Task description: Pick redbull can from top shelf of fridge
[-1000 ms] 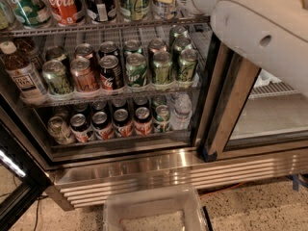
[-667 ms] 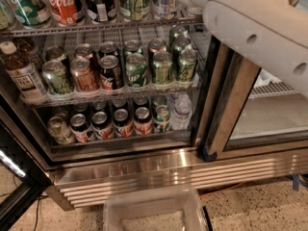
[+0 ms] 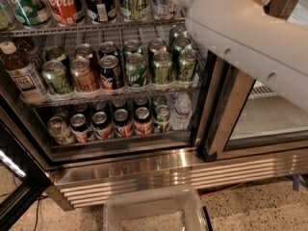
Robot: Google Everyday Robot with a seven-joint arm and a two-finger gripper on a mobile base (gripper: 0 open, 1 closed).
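The fridge (image 3: 144,177) stands open in front of me, with several wire racks of drinks. The uppermost rack in view (image 3: 96,29) holds a row of cans cut off by the top edge. At its right end stands a silvery-blue can (image 3: 161,4), partly hidden by my arm; I cannot tell whether it is the redbull can. My white arm (image 3: 240,37) reaches from the right up towards that end of the row. My gripper is out of view beyond the top edge.
A red Coca-Cola can (image 3: 62,4), a black can and green cans share the uppermost rack. Green and red cans (image 3: 162,66) and a bottle (image 3: 21,76) fill the middle rack. The shut right glass door (image 3: 269,114) is beside it. A clear plastic bin (image 3: 154,211) sits on the floor.
My arm has shifted a little to the left and covers more of the upper right of the view. The cans and racks have not moved.
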